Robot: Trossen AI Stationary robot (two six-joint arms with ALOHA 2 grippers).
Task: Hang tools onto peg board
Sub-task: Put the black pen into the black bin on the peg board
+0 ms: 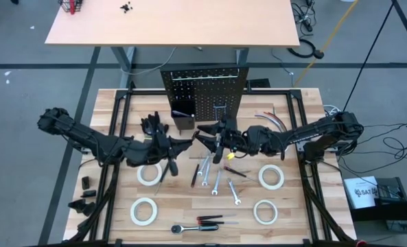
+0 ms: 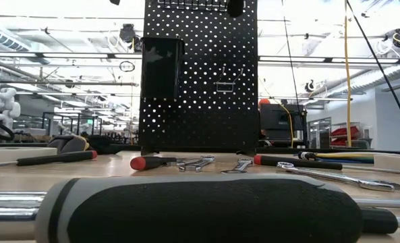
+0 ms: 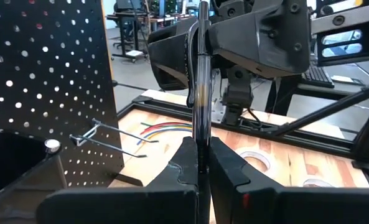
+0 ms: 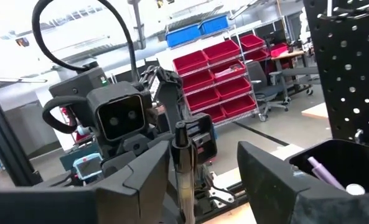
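Note:
The black peg board (image 1: pixel 206 89) stands upright at the table's far middle, with a black bin (image 1: pixel 182 122) and a wire hook (image 3: pixel 109 134) on it. My left gripper (image 1: pixel 189 143) hovers in front of it, shut on a slim pen-like tool (image 3: pixel 201 93). My right gripper (image 4: pixel 206 162) faces it from the table's right, open, its fingers on either side of the tool's free end (image 4: pixel 182 155). The tool stands close to one finger (image 4: pixel 150 174). Whether they touch, I cannot tell. My left gripper pinches the tool near one end (image 3: pixel 200 146) between its two fingers (image 3: pixel 231 165). The fingers come about level from the table's left. The tool sticks out past the fingertips, lifted clear of the table, and its free end reaches in between the right gripper's fingers.
Several white tape rolls (image 1: pixel 148 173) (image 1: pixel 271 176) lie on the table's near half. Between them lie loose wrenches (image 1: pixel 217 182) and screwdrivers (image 1: pixel 195 175), with a ratchet (image 1: pixel 189 227) at the near edge. Black gloves (image 1: pixel 155 127) lie left of the bin, coloured cables (image 1: pixel 272 120) right of the board.

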